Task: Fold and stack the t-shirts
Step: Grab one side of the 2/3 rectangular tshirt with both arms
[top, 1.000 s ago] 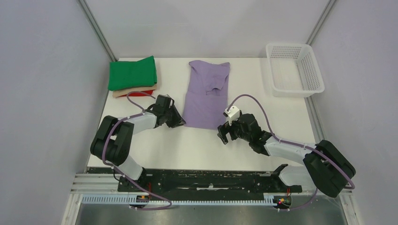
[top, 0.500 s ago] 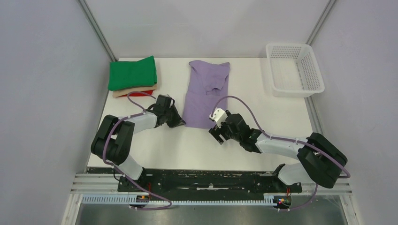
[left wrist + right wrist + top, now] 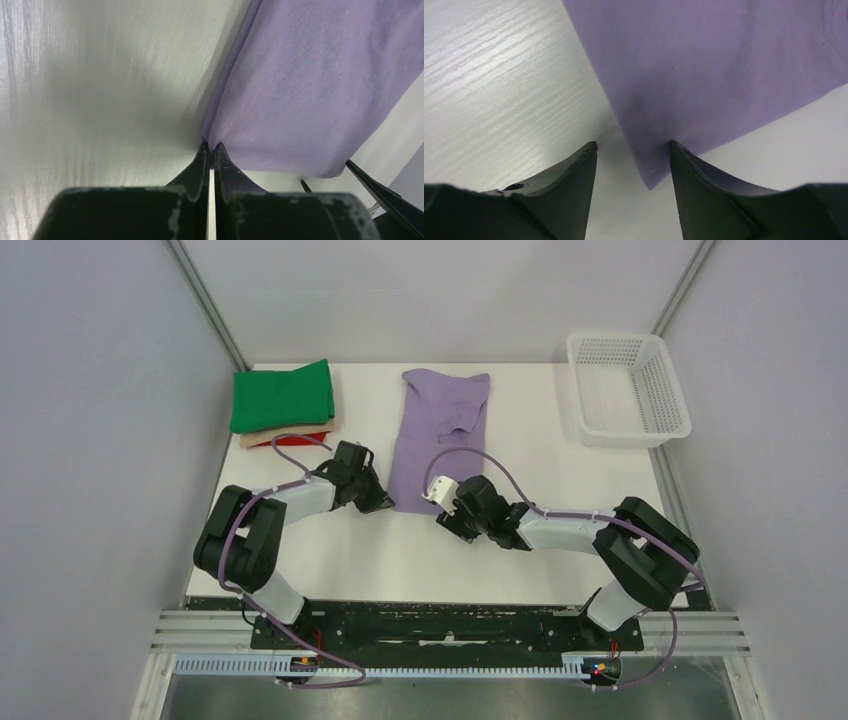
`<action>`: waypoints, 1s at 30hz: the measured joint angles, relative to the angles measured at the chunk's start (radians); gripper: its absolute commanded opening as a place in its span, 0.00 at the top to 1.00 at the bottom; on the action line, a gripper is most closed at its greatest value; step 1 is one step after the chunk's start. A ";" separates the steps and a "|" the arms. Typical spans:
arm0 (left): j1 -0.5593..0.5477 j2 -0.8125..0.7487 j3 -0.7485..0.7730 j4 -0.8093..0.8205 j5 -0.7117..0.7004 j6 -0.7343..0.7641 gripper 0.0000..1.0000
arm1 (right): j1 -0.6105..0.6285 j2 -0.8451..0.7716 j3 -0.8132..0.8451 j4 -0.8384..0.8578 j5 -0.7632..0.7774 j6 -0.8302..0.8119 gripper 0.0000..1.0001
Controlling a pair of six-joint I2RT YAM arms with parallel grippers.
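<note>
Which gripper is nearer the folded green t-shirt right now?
Left. The left gripper pinches the lavender t-shirt's near-left corner, on the side of the green t-shirt; the right gripper straddles the near-right corner, farther off.

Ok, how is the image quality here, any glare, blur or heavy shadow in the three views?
Top external: even light, sharp, no glare on the table or the purple shirt. Left wrist: streaky glare on the table, a dark shadow along the shirt's edge, the fingers soft at close range. Right wrist: sheen on the table's grain, fingers dark and silhouetted, shirt cloth fairly sharp.
</note>
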 measured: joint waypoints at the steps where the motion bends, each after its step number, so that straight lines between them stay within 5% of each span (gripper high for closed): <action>1: 0.000 0.000 0.002 -0.003 -0.002 0.000 0.98 | 0.002 0.006 0.006 -0.001 0.008 -0.002 0.50; 11: 0.000 -0.022 0.005 -0.057 -0.040 0.007 0.98 | 0.003 0.051 0.056 -0.045 0.064 0.017 0.64; 21: -0.001 -0.040 0.011 -0.108 -0.064 0.009 0.98 | 0.006 0.050 0.059 -0.076 0.050 0.017 1.00; 30: -0.001 -0.282 -0.023 -0.230 -0.123 0.010 0.98 | 0.039 -0.064 0.002 -0.086 -0.167 0.026 1.00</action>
